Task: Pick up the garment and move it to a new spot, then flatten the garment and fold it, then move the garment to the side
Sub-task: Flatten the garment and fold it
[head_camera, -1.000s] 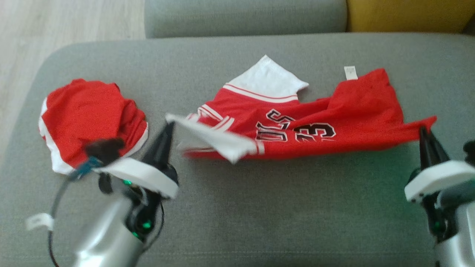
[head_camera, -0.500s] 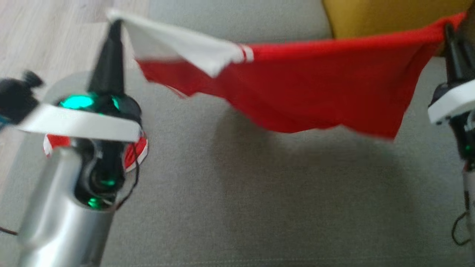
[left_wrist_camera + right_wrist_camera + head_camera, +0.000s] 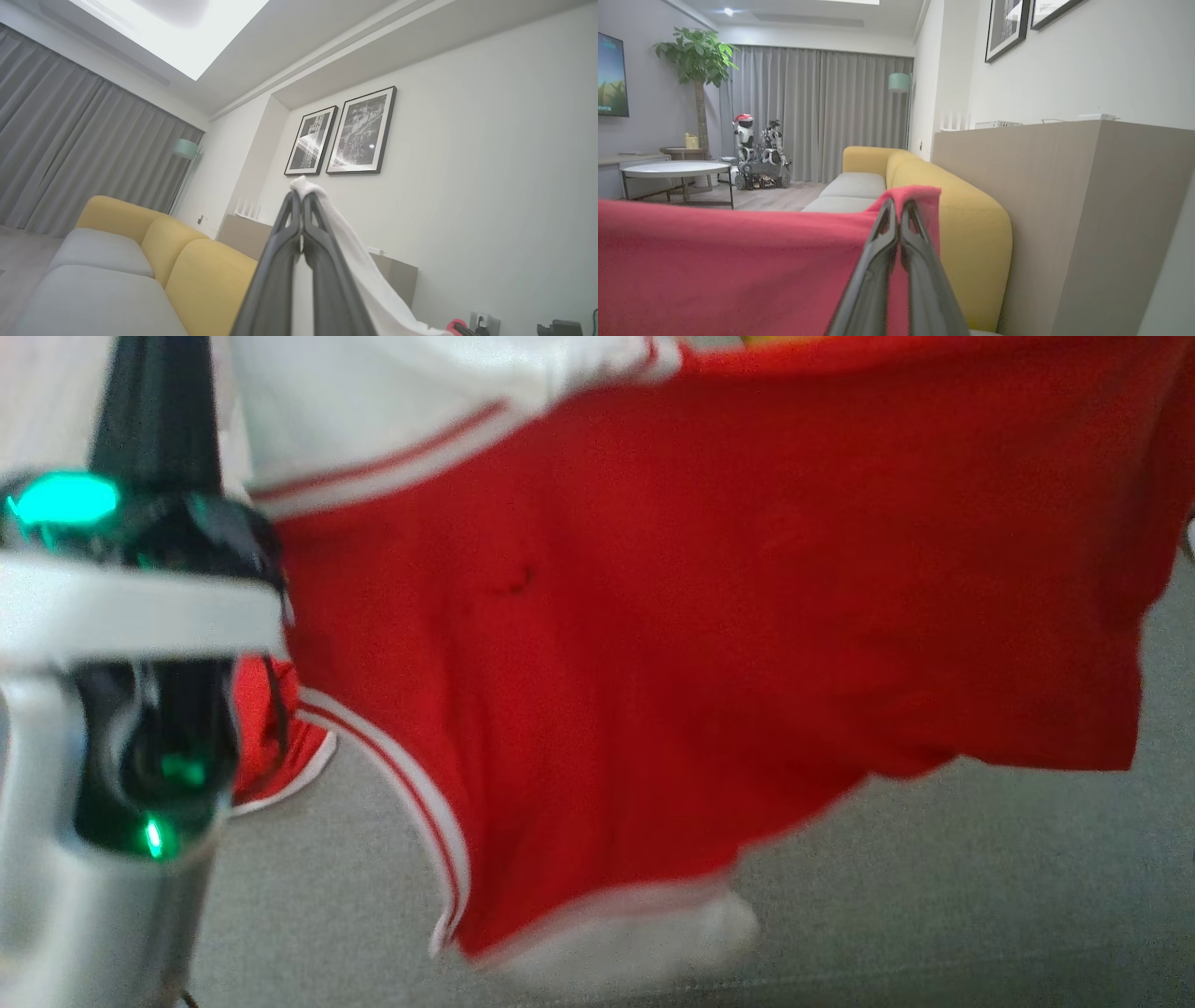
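Jersey: the red jersey (image 3: 709, 616) with white trim hangs in the air over the grey sofa seat (image 3: 934, 896). Its white hem is lowest, at 6 o'clock in the head view.
Left gripper: the left gripper (image 3: 302, 205) has its fingers pressed together, pinching a white corner of the jersey at their tips.
Right gripper: the right gripper (image 3: 900, 210) is likewise pinched on a red corner.
Key relation: the held top edge runs from 9 to 3 o'clock between the two pinches, and the cloth drops toward 6 o'clock below both. Each arm holds its own end, so neither is nearer.
Next move: probably to carry it across, then lower it hem first.
Hazard: a second red garment (image 3: 280, 756) lies on the seat at 8 o'clock, partly behind the left arm.
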Robot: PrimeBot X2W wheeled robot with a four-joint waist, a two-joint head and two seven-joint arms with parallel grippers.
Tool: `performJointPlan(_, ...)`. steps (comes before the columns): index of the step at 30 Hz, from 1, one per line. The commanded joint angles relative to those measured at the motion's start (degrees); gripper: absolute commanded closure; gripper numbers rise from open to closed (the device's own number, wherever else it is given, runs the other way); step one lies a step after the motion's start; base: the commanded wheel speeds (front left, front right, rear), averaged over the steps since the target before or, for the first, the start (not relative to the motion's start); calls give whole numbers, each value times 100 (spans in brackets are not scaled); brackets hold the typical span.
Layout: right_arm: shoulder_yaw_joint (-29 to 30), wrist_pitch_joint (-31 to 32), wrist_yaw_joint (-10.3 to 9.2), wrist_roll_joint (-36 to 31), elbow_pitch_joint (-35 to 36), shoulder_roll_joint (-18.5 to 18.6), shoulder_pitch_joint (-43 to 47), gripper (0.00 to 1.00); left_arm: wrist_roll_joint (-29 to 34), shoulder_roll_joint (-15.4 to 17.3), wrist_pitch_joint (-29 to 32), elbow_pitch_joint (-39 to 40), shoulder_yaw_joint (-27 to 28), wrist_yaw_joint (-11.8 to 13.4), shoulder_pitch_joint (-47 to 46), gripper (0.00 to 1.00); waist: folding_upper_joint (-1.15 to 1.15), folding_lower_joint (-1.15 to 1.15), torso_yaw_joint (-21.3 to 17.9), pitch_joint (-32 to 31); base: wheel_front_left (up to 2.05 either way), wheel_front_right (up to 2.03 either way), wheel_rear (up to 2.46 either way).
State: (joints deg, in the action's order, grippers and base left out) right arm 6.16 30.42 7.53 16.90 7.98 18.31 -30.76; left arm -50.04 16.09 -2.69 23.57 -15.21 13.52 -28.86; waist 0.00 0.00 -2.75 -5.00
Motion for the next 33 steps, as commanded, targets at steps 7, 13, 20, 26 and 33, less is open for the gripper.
performJointPlan(7, -281, 389, -4, 93, -565, -332, -1508, 100, 153, 297, 409, -1178, 81, -219, -1864, 100, 0, 0, -177, 1102, 0, 0, 0)
performJointPlan(13, -319, -433, -4, -109, -1964, -737, -3393, 100, 497, 333, 228, -2792, 6, -718, -3783, 100, 0, 0, -216, 2299, 0, 0, 0)
performJointPlan(20, -211, -1937, -4, -441, -3604, -867, -4881, 100, 649, 51, -441, -4214, 93, -1030, -5213, 100, 0, 0, -64, 2803, 0, 0, 0)
performJointPlan(26, -122, -3358, -4, -179, -4965, -841, -5361, 100, 610, -241, -865, -5196, 34, -1359, -5604, 100, 0, 0, 141, 3086, 0, 0, 0)
performJointPlan(33, -229, -3930, -4, 378, -5934, -850, -4680, 100, 669, -264, -1045, -5640, -132, -1629, -4999, 100, 0, 0, 265, 3230, 0, 0, 0)
